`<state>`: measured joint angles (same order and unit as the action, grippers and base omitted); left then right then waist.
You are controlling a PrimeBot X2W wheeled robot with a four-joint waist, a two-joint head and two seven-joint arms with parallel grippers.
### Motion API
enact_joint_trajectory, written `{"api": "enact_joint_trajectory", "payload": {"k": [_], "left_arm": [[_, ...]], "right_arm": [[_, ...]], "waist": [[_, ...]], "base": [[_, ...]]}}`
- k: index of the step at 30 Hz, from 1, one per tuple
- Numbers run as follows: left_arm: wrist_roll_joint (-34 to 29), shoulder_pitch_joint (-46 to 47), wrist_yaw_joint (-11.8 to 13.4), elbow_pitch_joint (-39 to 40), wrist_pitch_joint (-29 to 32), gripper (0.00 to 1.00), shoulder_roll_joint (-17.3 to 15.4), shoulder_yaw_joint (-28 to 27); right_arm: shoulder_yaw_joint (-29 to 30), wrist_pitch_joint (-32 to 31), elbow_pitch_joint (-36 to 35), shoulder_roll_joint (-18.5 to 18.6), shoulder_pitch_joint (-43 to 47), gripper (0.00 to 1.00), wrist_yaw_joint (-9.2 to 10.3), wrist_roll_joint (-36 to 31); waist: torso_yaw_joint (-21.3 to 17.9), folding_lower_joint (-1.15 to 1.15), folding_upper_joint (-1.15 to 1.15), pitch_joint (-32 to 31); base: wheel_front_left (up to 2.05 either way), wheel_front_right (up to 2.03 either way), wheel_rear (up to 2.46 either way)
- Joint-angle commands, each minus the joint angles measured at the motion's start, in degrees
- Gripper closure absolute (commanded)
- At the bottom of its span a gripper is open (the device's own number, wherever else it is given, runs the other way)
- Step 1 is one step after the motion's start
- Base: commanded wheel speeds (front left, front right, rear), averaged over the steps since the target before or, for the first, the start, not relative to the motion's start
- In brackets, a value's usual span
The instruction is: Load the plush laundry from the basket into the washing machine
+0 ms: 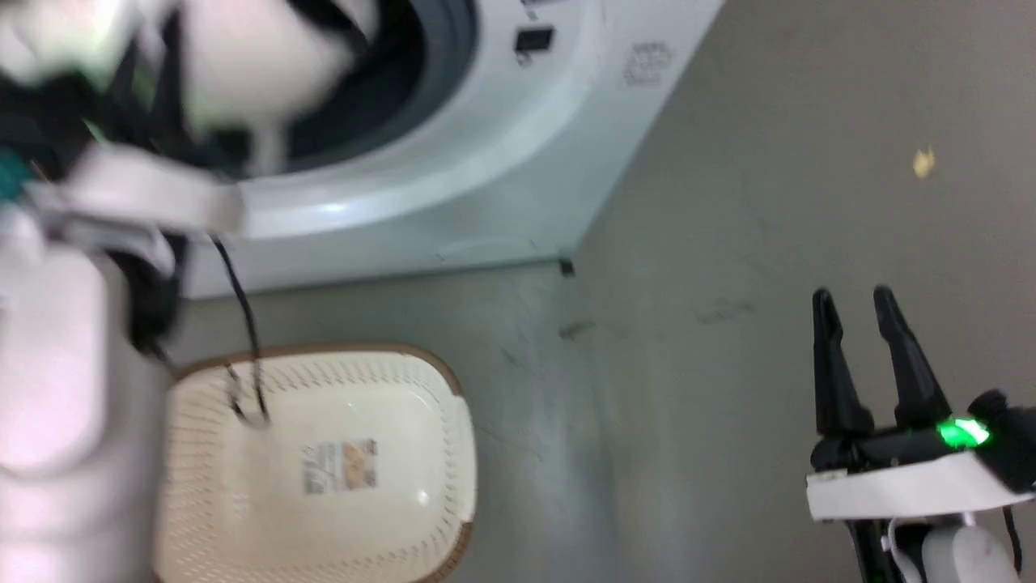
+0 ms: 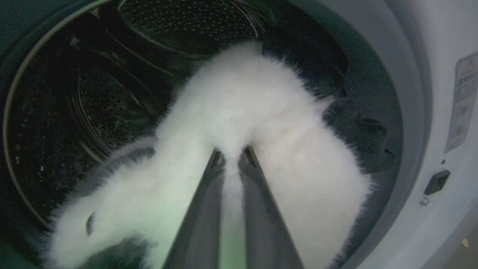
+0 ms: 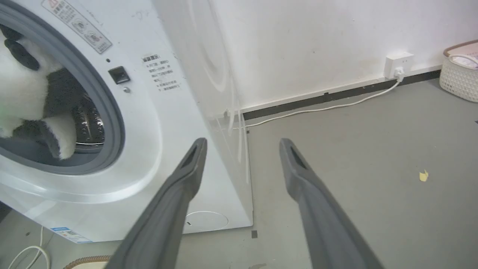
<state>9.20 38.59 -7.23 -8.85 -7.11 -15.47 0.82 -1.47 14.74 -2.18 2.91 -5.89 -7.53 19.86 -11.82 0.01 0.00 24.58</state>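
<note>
The fluffy white plush laundry (image 2: 246, 112) with black patches hangs at the mouth of the washing machine (image 1: 502, 146), in front of the perforated steel drum (image 2: 186, 22). My left gripper (image 2: 231, 155) is shut on its fur, fingers pinching a white fold. From the right wrist view the plush laundry (image 3: 26, 93) shows inside the grey-ringed port of the washing machine (image 3: 149, 123). The cream basket (image 1: 324, 470) sits on the floor below the port, holding nothing but its label sticker. My right gripper (image 1: 858, 304) stands open at the lower right above the floor, its fingers (image 3: 190, 164) spread.
Grey floor (image 1: 769, 202) stretches to the right of the washer, with a small yellow scrap (image 1: 923, 162) on it. A white cable (image 3: 317, 108) runs along the wall to a socket. Another white basket (image 3: 461, 74) stands at the far right by the wall.
</note>
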Motion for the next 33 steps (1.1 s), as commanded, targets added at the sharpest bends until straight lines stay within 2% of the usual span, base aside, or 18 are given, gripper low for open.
{"api": "enact_joint_trajectory", "payload": {"k": [1, 9, 13, 14, 21, 29, 30, 31, 33], "left_arm": [[-0.31, 4.36, -0.20, -0.86, 0.92, 1.00, -1.50, -0.35], [-2.38, 26.23, -0.23, -14.23, 7.99, 1.00, -10.44, 0.49], [-4.46, 34.52, -0.23, -21.68, 9.58, 1.00, -13.01, 1.81], [-5.62, 39.08, -0.24, -26.98, 10.90, 1.00, -13.86, 3.76], [-4.91, 43.04, -0.24, -37.21, 14.67, 1.00, -14.41, 10.81], [-4.21, 43.96, -0.25, -43.34, 12.91, 1.00, -14.04, 13.12], [-4.32, 43.98, -0.25, -43.82, 12.27, 0.31, -13.81, 13.44], [-4.30, 43.84, -0.20, -44.36, 11.49, 0.00, -13.49, 13.65], [-3.42, 43.04, -0.17, -45.73, 9.80, 0.00, -12.47, 13.44]], "right_arm": [[-0.22, 0.26, -0.44, -0.03, -1.51, 0.00, 0.04, 1.29], [-2.51, 0.26, -0.42, -0.03, -5.35, 0.00, 0.04, 4.60], [-3.82, 0.26, 0.11, -0.03, -6.43, 0.00, 0.04, 5.91], [-4.42, 0.26, 0.03, -0.03, -7.01, 0.00, 0.04, 6.61], [-4.59, 0.26, 0.02, -0.03, -7.79, 0.00, 0.04, 7.27], [-3.48, 0.26, 0.27, -0.03, -8.41, 0.00, 0.04, 5.85], [-3.16, 0.26, 0.27, -0.03, -8.41, 0.00, 0.04, 5.52], [-2.75, 0.26, 0.29, -0.03, -8.40, 0.00, 0.04, 5.18], [-1.79, 0.26, 0.38, -0.03, -8.23, 0.00, 0.04, 4.36]], "waist": [[-5.06, -0.01, 0.00, 6.96], [-9.78, -0.01, 0.00, 14.67], [-11.21, -0.01, 0.00, 16.84], [-11.88, -0.01, 0.00, 18.35], [-11.79, -0.01, 0.00, 19.84], [-10.10, -0.01, 0.00, 18.64], [-9.79, -0.01, 0.00, 18.27], [-9.41, -0.01, 0.00, 17.75], [-8.45, -0.01, 0.00, 16.19]], "base": [[0.00, 0.00, 0.00], [0.00, 0.00, 0.00], [0.00, 0.00, 0.00], [0.00, 0.00, 0.00], [0.00, 0.00, 0.00], [0.00, 0.00, 0.00], [0.00, 0.00, 0.00], [0.00, 0.00, 0.00], [0.00, 0.00, 0.00]]}}
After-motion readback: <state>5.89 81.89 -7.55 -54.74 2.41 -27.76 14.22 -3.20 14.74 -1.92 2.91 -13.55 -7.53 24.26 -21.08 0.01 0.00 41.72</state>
